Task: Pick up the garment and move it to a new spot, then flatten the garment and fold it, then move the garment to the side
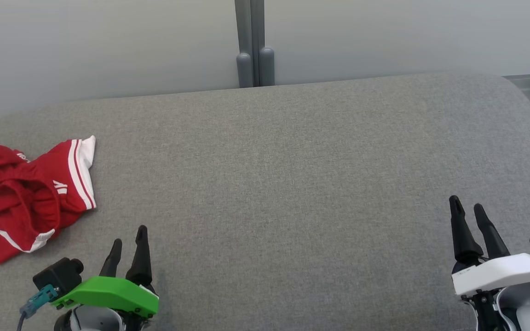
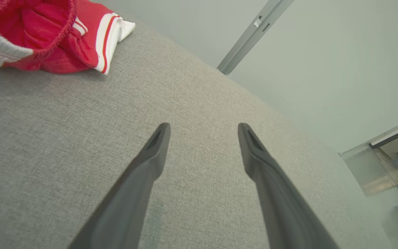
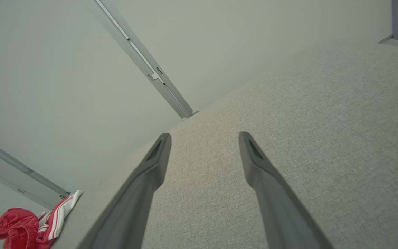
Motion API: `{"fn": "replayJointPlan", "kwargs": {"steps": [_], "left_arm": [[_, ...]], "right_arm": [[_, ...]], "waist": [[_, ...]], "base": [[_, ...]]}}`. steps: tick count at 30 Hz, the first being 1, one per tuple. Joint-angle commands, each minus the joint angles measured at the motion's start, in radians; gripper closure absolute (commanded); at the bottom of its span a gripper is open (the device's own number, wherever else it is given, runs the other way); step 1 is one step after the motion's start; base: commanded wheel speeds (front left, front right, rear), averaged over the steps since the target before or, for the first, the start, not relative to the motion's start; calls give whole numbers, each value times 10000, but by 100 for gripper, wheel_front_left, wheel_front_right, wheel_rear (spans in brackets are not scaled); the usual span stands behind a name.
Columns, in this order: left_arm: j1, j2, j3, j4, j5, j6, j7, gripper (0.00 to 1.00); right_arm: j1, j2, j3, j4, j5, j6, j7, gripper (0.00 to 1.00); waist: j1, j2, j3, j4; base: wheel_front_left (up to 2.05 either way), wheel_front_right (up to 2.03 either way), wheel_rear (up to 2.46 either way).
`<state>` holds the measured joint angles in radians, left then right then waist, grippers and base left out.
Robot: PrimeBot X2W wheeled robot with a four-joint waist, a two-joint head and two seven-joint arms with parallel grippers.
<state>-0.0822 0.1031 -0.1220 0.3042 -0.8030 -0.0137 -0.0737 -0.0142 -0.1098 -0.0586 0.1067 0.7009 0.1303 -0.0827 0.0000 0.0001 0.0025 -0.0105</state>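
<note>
A red garment with white trim: a white band and thin white stripes run along one hem, a second white band edges another side, and a small white mark sits on the red (the inner folds read as a deeper, shadowed red). The cushion beneath is mid-grey with a fine, speckled woven pattern. The left gripper has charcoal-black fingers and a bright green cover; the camera block beside it is black with a teal plug. The right gripper has matching dark fingers and a white cover. The wall is plain pale grey; its post is darker grey.
</note>
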Motion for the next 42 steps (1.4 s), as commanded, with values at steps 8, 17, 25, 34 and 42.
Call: {"fn": "replayJointPlan", "kwargs": {"steps": [8, 17, 25, 34, 42], "left_arm": [[-121, 307, -275, -17, 1409, 371, -358, 0], [63, 523, -659, -395, 2543, 456, -623, 0], [208, 636, -692, -378, 3254, 571, -830, 0], [374, 582, -557, -242, 3875, 704, -1036, 0], [451, 478, -316, 15, 4530, 658, -1262, 0]], "right_arm": [[19, -214, 28, -88, -1378, 3, -338, 0], [139, -313, 0, 23, -2450, 4, -590, 0], [195, -383, 128, 157, -3139, 3, -802, 0], [222, -507, 319, 224, -3687, 4, -996, 0], [318, -527, 346, 313, -4284, 4, -1191, 0]], "waist": [[0, -1, -2, 13], [0, -1, 11, 34], [0, -1, 22, 11], [0, -1, 1, 26], [0, -1, 0, 95]], "base": [[0, 0, 0], [0, 0, 0], [0, 0, 0], [0, 0, 0], [0, 0, 0]]}}
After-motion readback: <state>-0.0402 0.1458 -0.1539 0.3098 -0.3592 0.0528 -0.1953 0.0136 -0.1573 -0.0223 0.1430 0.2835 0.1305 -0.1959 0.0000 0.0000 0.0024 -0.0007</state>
